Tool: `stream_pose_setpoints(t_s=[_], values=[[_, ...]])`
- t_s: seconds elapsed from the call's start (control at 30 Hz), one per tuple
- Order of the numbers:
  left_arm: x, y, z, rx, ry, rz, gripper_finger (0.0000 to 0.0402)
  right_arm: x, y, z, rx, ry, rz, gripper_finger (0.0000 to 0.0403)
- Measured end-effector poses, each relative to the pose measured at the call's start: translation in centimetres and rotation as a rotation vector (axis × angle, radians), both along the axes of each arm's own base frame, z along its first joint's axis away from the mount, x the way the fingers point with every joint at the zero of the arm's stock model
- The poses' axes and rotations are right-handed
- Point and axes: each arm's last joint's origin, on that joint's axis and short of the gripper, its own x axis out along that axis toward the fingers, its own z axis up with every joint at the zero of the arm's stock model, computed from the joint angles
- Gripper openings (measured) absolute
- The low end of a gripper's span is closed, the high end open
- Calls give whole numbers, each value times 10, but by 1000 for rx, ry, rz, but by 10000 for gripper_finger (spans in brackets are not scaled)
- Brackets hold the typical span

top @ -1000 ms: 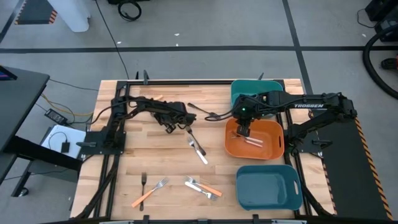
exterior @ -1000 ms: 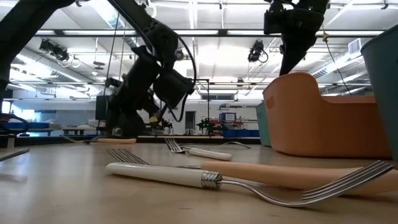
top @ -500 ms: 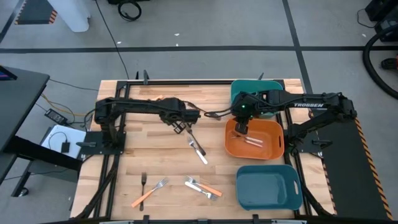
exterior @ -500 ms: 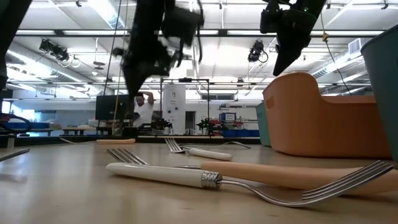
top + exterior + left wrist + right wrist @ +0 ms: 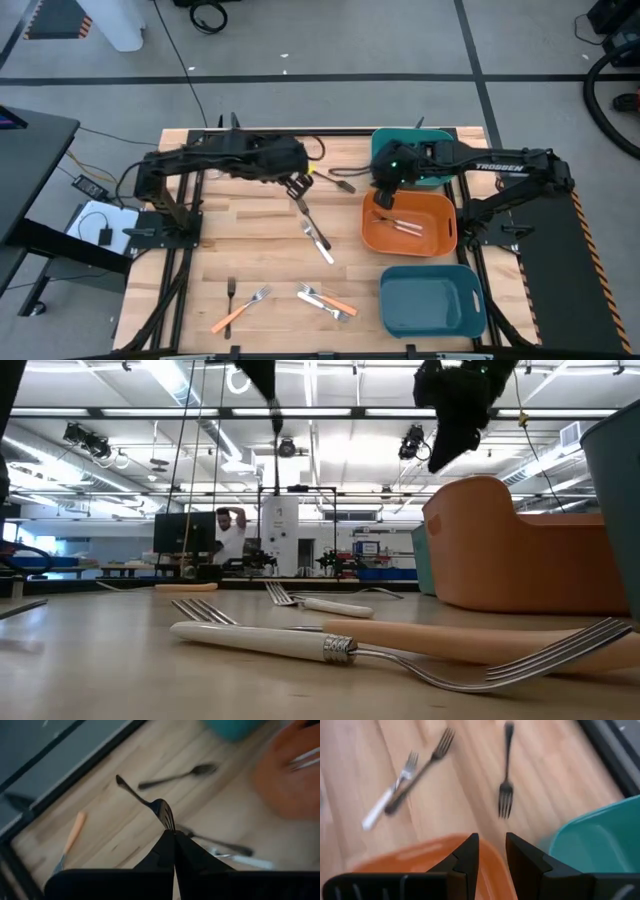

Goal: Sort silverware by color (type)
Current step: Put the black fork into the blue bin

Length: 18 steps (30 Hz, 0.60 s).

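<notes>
Left hand (image 5: 296, 186) lifted clear of bench (image 5: 230, 250), clamped on dark grey fork (image 5: 159, 811); second earlier it sat low mid-bench, so I judged pick made, carry toward bin next. White-handled fork (image 5: 318, 240) lay crossed with dark one, mid-bench as before. Another dark fork (image 5: 340, 183) near back edge, shifted slightly. Right hand (image 5: 386, 196) hung open over orange bin (image 5: 445, 235), empty, nudged toward teal bin (image 5: 385, 145); two forks inside (image 5: 405, 226) unmoved.

Robotics lab: ceiling strip lights (image 5: 180, 382), workbenches (image 5: 120, 570).
</notes>
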Motion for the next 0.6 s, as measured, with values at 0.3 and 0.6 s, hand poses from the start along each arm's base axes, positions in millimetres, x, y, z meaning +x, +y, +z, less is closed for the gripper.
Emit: stream_pose_setpoints(t_s=[0.3, 0.6], values=[[-22, 3, 59, 123, -173, -154, 5, -18, -1, 75, -23, -282, 64, 105], [-11, -2, 76, 147, -296, -436, 5, -40, 16, 137, 7, -665, 387, 104]])
